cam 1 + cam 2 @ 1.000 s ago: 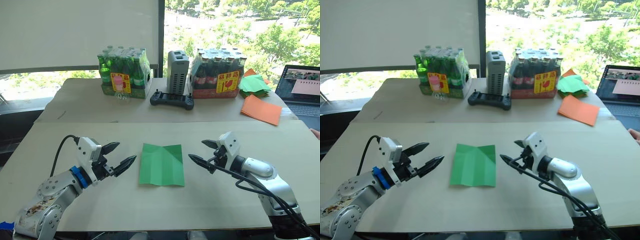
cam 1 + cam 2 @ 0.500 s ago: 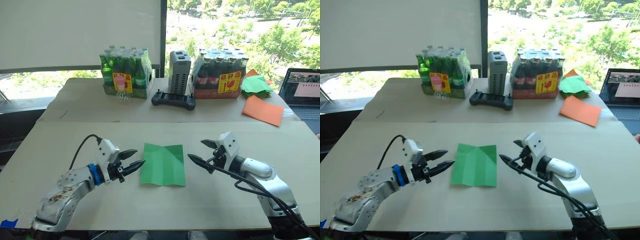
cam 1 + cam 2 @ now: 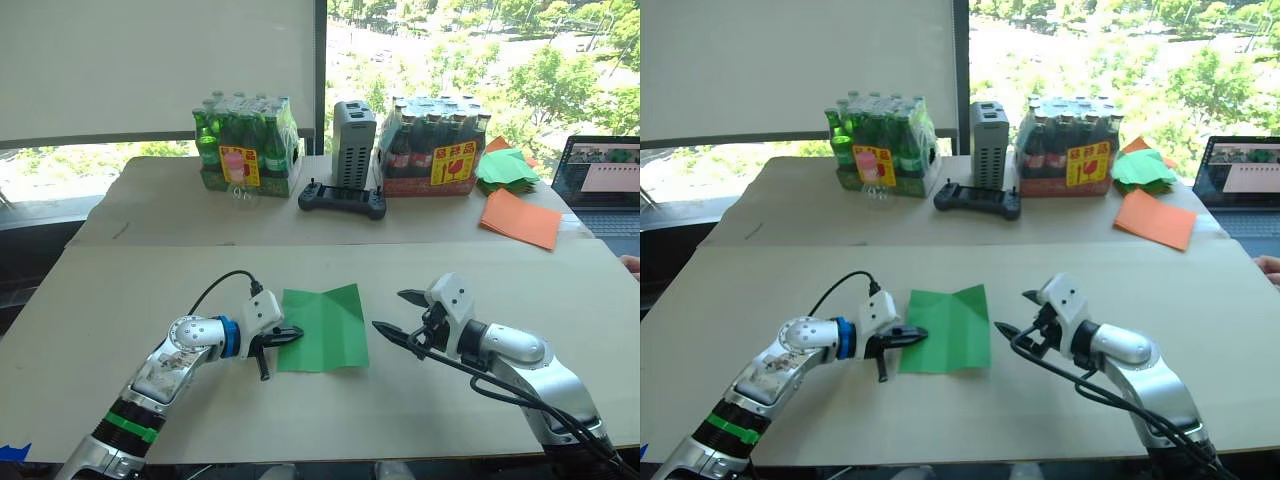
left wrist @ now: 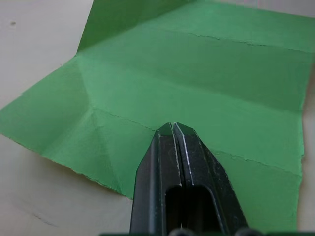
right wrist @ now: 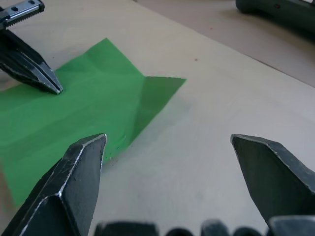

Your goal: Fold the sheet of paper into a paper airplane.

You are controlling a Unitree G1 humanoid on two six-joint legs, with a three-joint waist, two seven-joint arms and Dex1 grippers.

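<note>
Paper first: the sheet of paper [image 3: 322,328] lies bright green and creased on the near counter [image 3: 120,300], and it serves as the marker for everything else. At its left edge sits the left end effector [image 3: 287,336], fingers pressed together with no gap between them, tips resting on the sheet; the left wrist view shows the closed black tips [image 4: 173,129] sitting over the green surface near its edge, though whether any paper is pinched between them cannot be told. Fold lines run across the sheet, and the far right corner is lifted slightly off the counter. Just beside the sheet's right edge, apart from it, hangs the right end effector [image 3: 392,315], fingers spread wide and holding nothing; from the right wrist view its two fingers [image 5: 74,182] frame bare counter and the green corner. Beyond the sheet, on the far counter [image 3: 150,200], stands a pack of green bottles [image 3: 248,145] behind and to the left, a grey box [image 3: 354,130] straight behind, a black controller [image 3: 343,200] in front of that box, and a pack of dark bottles [image 3: 432,146] behind and to the right. Farther right of the sheet lie orange sheets [image 3: 520,218], a pile of green papers [image 3: 508,168] and an open laptop [image 3: 600,185].
</note>
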